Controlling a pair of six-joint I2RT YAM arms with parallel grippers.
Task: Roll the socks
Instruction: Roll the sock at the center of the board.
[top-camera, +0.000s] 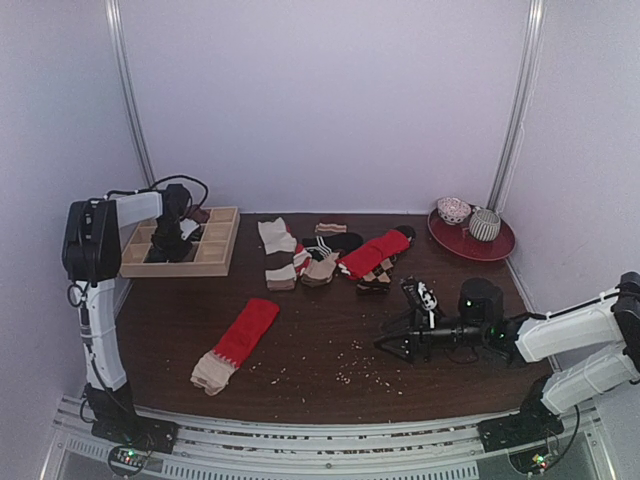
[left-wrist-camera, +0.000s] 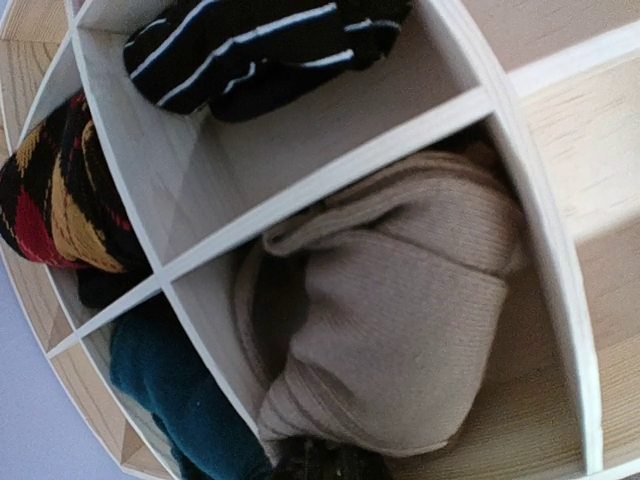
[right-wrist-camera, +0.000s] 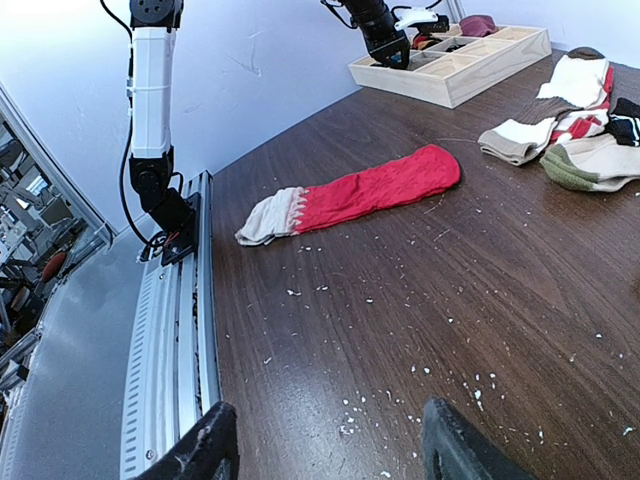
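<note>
**A:** Several socks to roll. Where are they?

**B:** On the dark table (top-camera: 330, 330), the red sock (right-wrist-camera: 370, 190) lies flat at full length, well ahead of the right claw (right-wrist-camera: 330, 440). That claw hangs low over the wood, fingers spread, nothing between them.

**A:** And the tan one?

**B:** The tan sock (left-wrist-camera: 400, 320) sits bunched in one compartment of the wooden tray (top-camera: 225, 255), directly beneath the left claw (top-camera: 172, 238). I cannot tell whether that claw is spread or closed.

**A:** How will the red one handle?

**B:** Light, limp knit, I'd judge. It should sag and fold rather than lift as one piece, and may slide on the smooth wood. I'd pinch the cream end (right-wrist-camera: 268, 215), where the fabric looks thickest, and roll toward the red tip.

**A:** Anything smaller?

**B:** White crumbs (right-wrist-camera: 480, 385) lie scattered just ahead of the right claw. They could catch in the knit.
</note>
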